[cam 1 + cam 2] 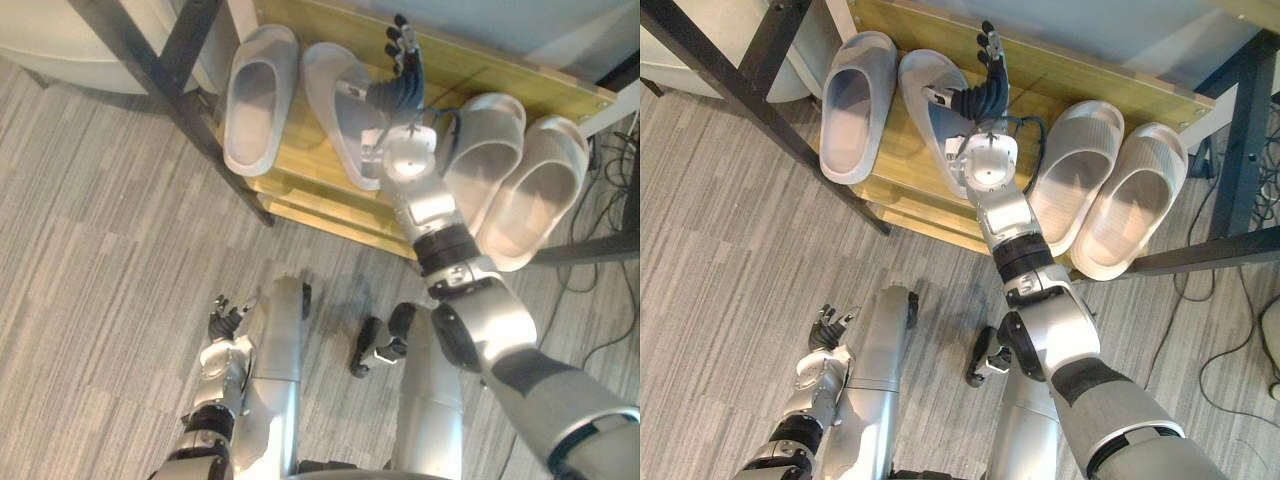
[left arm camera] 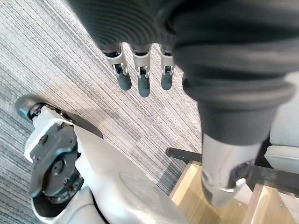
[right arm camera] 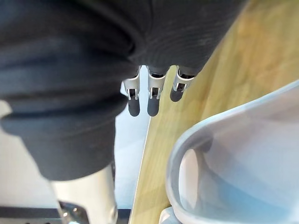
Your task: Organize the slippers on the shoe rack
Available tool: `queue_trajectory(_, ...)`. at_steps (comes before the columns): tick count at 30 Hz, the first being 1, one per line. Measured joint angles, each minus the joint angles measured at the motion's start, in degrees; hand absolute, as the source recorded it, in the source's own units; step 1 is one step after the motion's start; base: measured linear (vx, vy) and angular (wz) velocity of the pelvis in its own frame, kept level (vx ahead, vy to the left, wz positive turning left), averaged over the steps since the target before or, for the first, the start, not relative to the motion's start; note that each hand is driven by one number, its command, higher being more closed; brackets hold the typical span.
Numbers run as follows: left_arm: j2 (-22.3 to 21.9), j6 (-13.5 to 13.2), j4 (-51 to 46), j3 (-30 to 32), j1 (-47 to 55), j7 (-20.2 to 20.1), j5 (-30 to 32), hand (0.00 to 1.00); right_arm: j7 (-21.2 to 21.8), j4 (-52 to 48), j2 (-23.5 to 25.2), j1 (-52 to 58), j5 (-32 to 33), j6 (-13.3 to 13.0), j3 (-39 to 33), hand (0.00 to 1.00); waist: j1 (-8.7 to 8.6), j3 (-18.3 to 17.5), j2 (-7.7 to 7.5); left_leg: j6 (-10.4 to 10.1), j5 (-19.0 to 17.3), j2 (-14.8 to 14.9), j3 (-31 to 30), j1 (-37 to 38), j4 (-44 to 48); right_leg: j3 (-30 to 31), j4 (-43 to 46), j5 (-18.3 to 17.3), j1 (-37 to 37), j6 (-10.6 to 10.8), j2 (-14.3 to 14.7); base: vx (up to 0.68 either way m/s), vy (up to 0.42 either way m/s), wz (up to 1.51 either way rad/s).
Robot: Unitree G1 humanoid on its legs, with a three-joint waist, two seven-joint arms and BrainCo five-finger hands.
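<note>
Four pale grey slippers lie on the wooden shoe rack point(image 1: 480, 72): one at the left point(image 1: 258, 95), a second point(image 1: 335, 85) beside it, and a pair at the right point(image 1: 488, 145) point(image 1: 540, 190). My right hand point(image 1: 402, 70) reaches over the second slipper, open with its fingers straight toward the back of the shelf and nothing in it. In the right wrist view its fingers point(image 3: 149, 100) hover above the wood next to that slipper's rim point(image 3: 233, 158). My left hand point(image 1: 228, 320) hangs low over the carpet, open and holding nothing.
A black metal frame leg point(image 1: 165, 85) slants down past the rack's left end, with a white rounded object point(image 1: 60, 50) behind it. Another black bar point(image 1: 1240, 130) and loose cables point(image 1: 612, 200) stand at the rack's right end. Grey striped carpet point(image 1: 100, 300) lies in front.
</note>
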Motion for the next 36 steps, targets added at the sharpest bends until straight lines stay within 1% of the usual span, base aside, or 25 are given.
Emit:
queue_trajectory(2,0.0,0.3,0.0,0.3,0.0,0.0,0.0,0.0,0.5,-0.9,0.5,1.9,3.4,-0.8,0.0,0.0,-0.09,0.0,-0.13,0.1,0.0,0.0,0.1,0.0,-0.2,0.0,-0.2,0.0,0.0,0.1,0.0,0.0,0.0,0.0)
queue_trajectory(7,-0.1,0.9,0.0,1.4,0.0,0.0,0.1,0.0,1.9,-2.3,2.2,4.8,8.1,-1.0,-0.7,0.0,-0.33,0.0,-0.28,0.0,0.1,0.1,0.2,0.0,-0.3,0.1,-0.3,0.0,0.0,0.1,0.0,0.01,-0.013,0.01)
queue_trajectory(12,-0.1,1.0,-0.1,1.6,0.0,0.0,0.1,0.0,2.7,-2.8,2.2,6.7,11.5,-1.1,-0.8,0.0,-0.38,0.1,-0.41,0.0,0.1,0.1,0.3,0.1,-0.3,0.1,-0.3,0.0,0.1,0.2,0.0,0.0,-0.006,0.0)
queue_trajectory(16,-0.1,1.2,-0.2,2.1,0.0,0.1,0.1,0.0,3.6,-2.8,3.4,8.0,14.3,-1.5,-0.7,0.0,-0.43,0.3,-0.7,0.0,0.1,0.3,0.5,0.4,-0.4,0.2,-0.3,0.0,0.2,0.2,0.0,0.0,-0.008,0.0)
queue_trajectory(18,0.0,1.7,-0.3,2.1,-0.1,0.1,0.2,0.0,3.9,-2.8,4.2,8.5,15.4,-1.7,-0.5,0.0,-0.45,0.5,-0.96,0.0,0.1,0.3,0.5,0.8,-0.6,0.3,-0.3,0.0,0.5,0.2,0.0,0.0,-0.037,0.0)
queue_trajectory(21,0.1,2.1,-0.3,2.5,-0.1,0.2,0.2,0.0,4.3,-2.7,4.7,8.8,19.0,-2.5,1.0,0.0,-0.57,0.7,-1.14,0.0,0.1,0.3,0.4,1.3,-0.8,0.0,-0.8,0.0,1.2,0.2,0.1,0.01,-0.025,0.01)
queue_trajectory(23,0.1,2.2,-0.3,2.5,-0.2,0.3,0.2,0.0,4.4,-2.7,4.9,8.9,23.0,-3.3,1.2,0.0,-0.58,0.7,-1.15,0.1,0.0,0.3,0.5,1.2,-0.8,0.1,-0.8,0.0,1.2,0.2,0.1,0.0,0.0,0.0)
queue_trajectory(28,0.2,2.3,-0.3,2.6,-0.1,1.1,0.2,0.0,4.3,-2.7,5.5,8.9,28.7,-4.7,2.8,0.0,-0.56,0.7,-1.12,0.1,0.0,0.3,0.4,1.3,-0.8,0.1,-0.8,0.0,1.3,0.2,0.1,0.0,-0.021,0.0)
queue_trajectory(36,0.3,2.3,-0.7,2.6,-0.5,1.3,0.3,0.0,4.3,-2.7,6.5,8.9,32.4,-5.9,3.7,0.0,-0.53,1.6,-1.0,0.1,0.0,0.3,0.3,1.8,-0.9,-0.2,-0.8,-0.2,2.0,0.4,0.1,0.0,-0.032,0.01)
